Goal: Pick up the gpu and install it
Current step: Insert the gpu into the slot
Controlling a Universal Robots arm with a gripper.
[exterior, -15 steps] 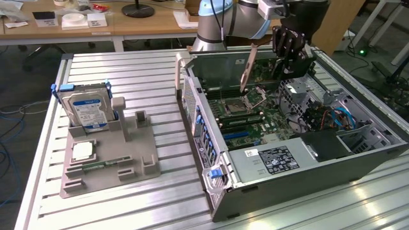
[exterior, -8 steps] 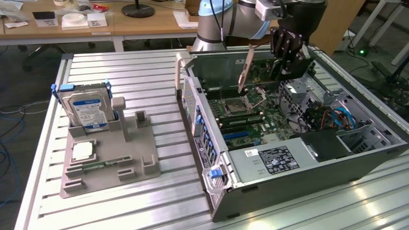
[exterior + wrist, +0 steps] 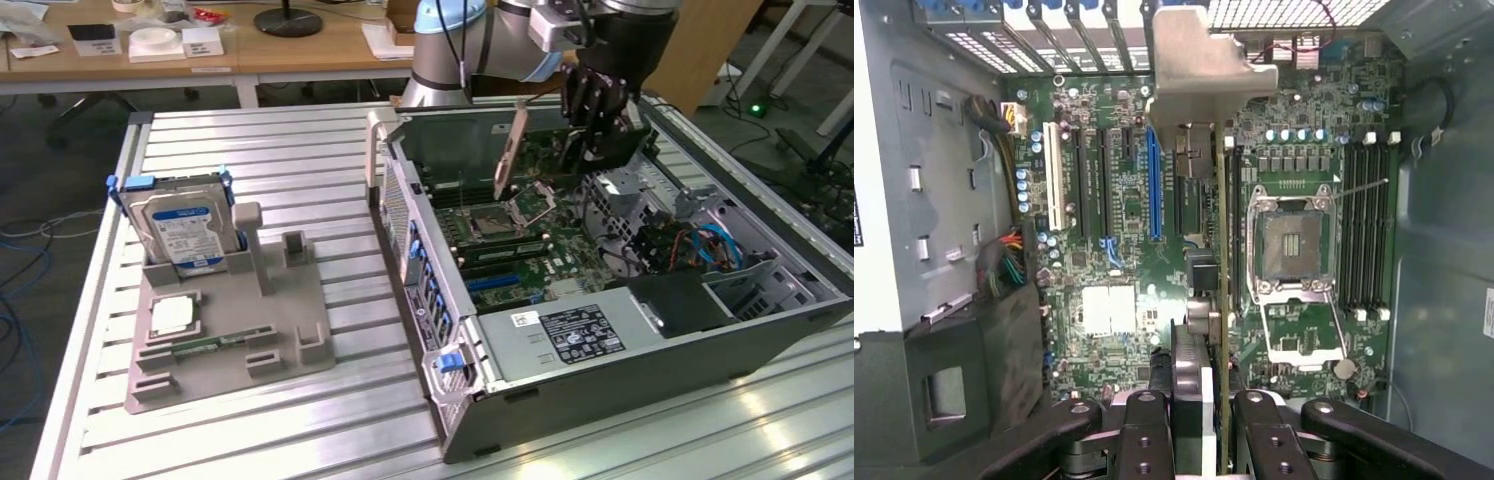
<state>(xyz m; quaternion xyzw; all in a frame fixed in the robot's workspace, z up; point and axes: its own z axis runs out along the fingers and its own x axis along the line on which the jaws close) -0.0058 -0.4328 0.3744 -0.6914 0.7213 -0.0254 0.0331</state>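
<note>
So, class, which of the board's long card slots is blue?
The slot near the held card, with a black one between them; the others are black or white.

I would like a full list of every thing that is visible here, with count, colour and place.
table: 1, silver, slatted, under everything
computer case: 1, grey, open, exterior view's right
motherboard: 1, green, inside the case
holder: 1, grey, exterior view's left
hard drive: 1, silver, blue-white label, upright in the holder
memory stick: 1, green, lying in the holder
gpu: 1, thin card, grey metal bracket, above the motherboard
arm: 1, grey and blue, beyond the case
end effector: 1, black, shut on the gpu
</note>
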